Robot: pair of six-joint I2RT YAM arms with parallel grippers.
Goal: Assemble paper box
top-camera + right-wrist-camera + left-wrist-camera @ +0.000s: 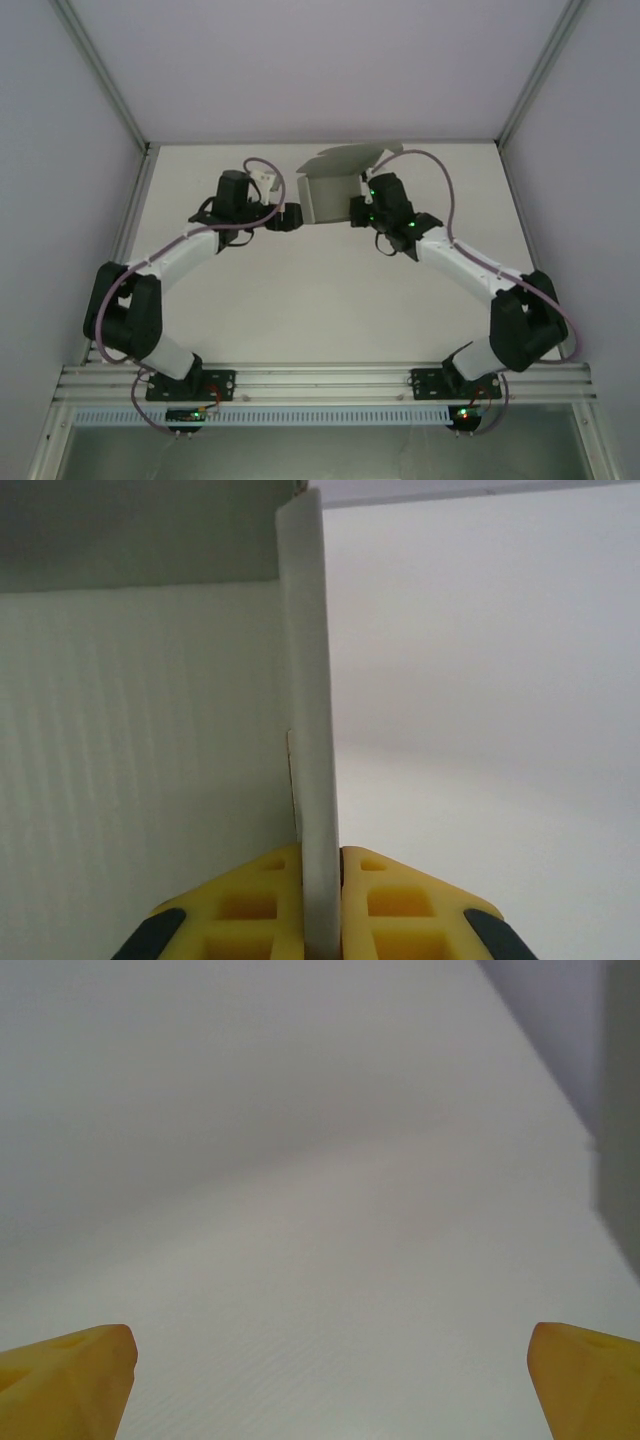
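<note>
White table (320, 300), paper box (330, 195) wall between right jaws

- Right fingers (250, 910): yellow, moulded with square hollows, dark grey corners outside them.
- Left fingers (70, 1380): yellow wedge tips.
- Behind the fingers: white arm links (185, 250), black joints (130, 320), mauve cables (450, 205), green lights (372, 192).

The paper box (150, 730) was matt grey card, faintly ribbed — the fingers (400, 905) on it, matt yellow plastic. The table (330, 300) looked smooth, matt white; the near rail (320, 380), ridged metal.
</note>
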